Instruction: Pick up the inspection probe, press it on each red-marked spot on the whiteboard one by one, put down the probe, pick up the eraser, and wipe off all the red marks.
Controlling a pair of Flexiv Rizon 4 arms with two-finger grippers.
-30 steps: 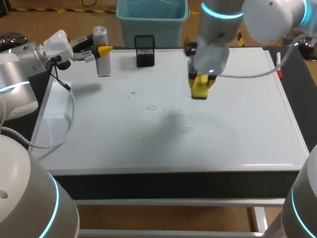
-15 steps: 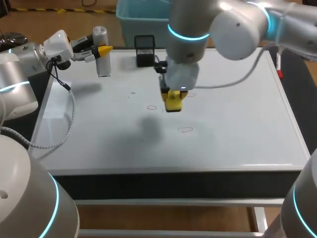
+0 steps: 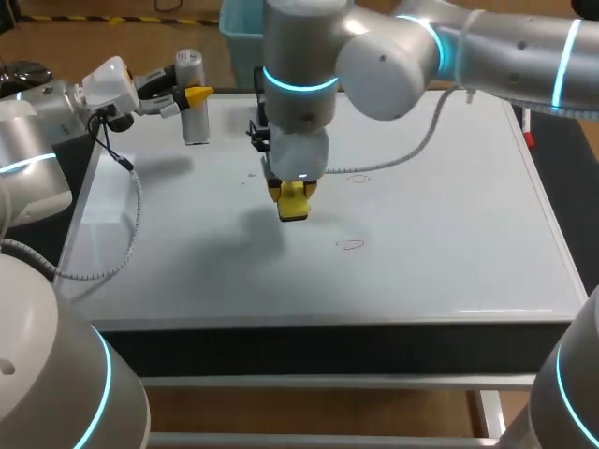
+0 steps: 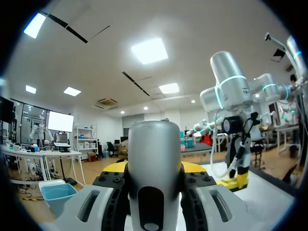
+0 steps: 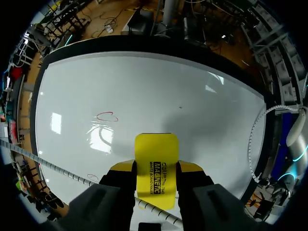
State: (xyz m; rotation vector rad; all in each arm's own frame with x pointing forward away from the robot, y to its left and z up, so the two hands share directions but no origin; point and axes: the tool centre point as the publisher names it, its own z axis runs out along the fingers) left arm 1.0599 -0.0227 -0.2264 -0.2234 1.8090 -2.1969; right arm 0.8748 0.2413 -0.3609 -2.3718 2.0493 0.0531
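1. Head view: the left gripper (image 3: 192, 96) sits at the far left corner of the whiteboard (image 3: 449, 234). Its fingers are closed on the grey probe (image 3: 195, 122), which stands upright. The right arm comes in from the right and reaches past the middle. The right gripper (image 3: 291, 192) points down, its fingers clamped on the yellow eraser (image 3: 295, 210). A red mark (image 3: 352, 245) lies nearer the front edge, apart from the eraser. A fainter red mark (image 3: 360, 179) lies beside the arm's grey cable (image 3: 412, 154). The board is white and glossy with a pale rim (the eraser throws a soft shadow just beside itself).

2. Left wrist view: the probe (image 4: 154, 168) fills the gap between the fingers and is gripped from both sides. Its casing has a dark slot and no lettering I can make out. Beyond it the right arm stands over the board, with the eraser (image 4: 238, 182) at its tip.

3. Right wrist view: the eraser (image 5: 156, 171) is pinched between the two fingers. A strip of black print runs across its yellow back. The red mark (image 5: 107, 116) lies ahead of it on the board, among bright reflections. The fainter red mark (image 5: 91, 178) sits beside the gripper, near the ribbed cable. The eraser is held clear of the board.
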